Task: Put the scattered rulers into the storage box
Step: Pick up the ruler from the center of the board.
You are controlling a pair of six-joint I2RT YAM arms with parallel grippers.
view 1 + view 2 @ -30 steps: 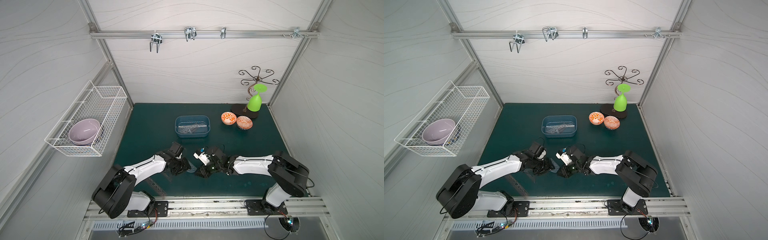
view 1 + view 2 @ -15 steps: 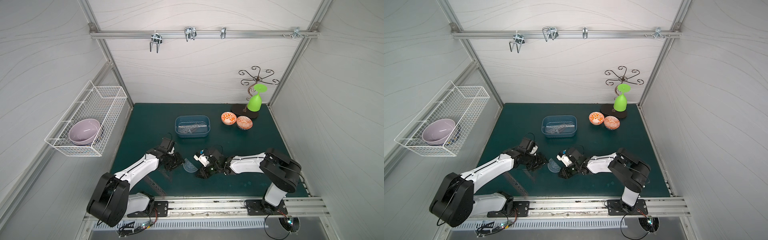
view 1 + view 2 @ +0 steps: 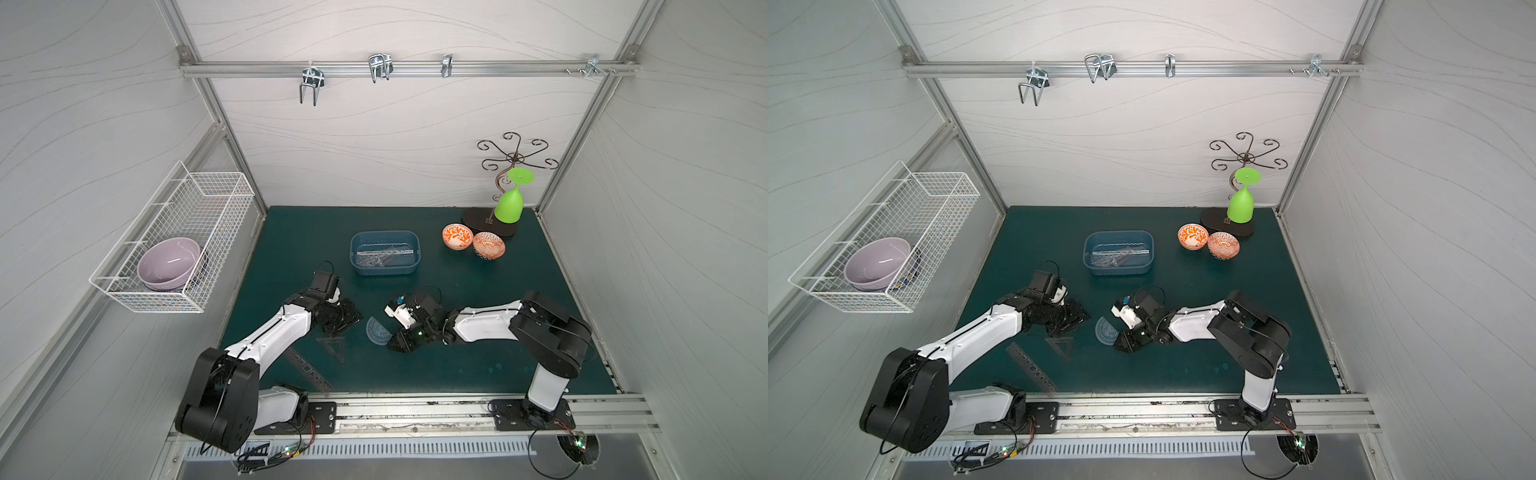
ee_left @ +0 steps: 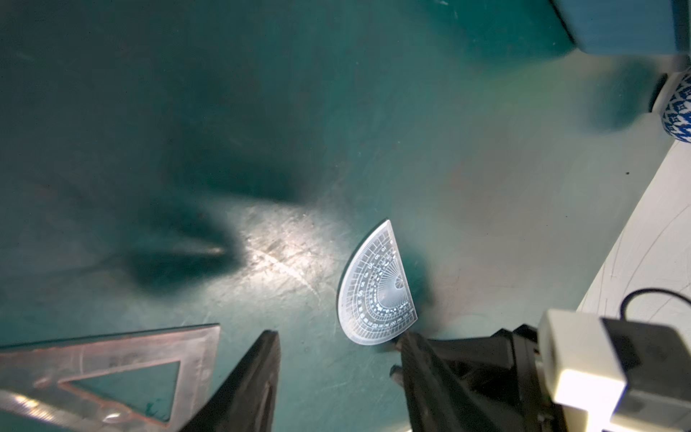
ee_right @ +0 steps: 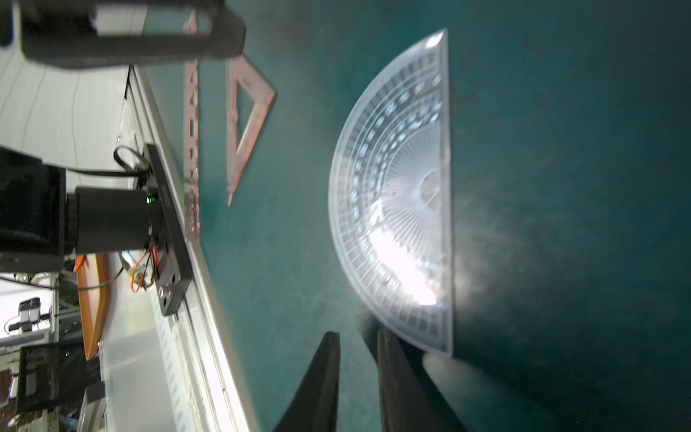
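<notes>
Lower centre, both top views: a stencil ruler (image 3: 309, 371) lies flat on the green mat (image 3: 457, 374), just above the base rail (image 3: 415, 409). Just up and right of it lies a triangular set square (image 3: 333, 347). Right of that, the protractor (image 3: 377, 331) lies on the mat between the two grippers.

Left gripper (image 4: 338, 336): jaws spread, nothing between them, tips near the protractor's curved edge.

Right gripper (image 5: 358, 333): jaws a narrow gap apart, bare mat showing between. One fingertip meets the protractor's rim at a corner; whether it presses down cannot be told.

Centre: the storage box (image 3: 384, 269) holds several rulers (image 3: 384, 257).

Right of it, two patterned bowls (image 3: 457, 236) sit side by side. Beyond them, a green glass (image 3: 509, 205) stands foot-up at a scrolled stand (image 3: 515, 156).

Left wall: a wire basket (image 3: 216, 195) holds a lilac bowl (image 3: 168, 262).
</notes>
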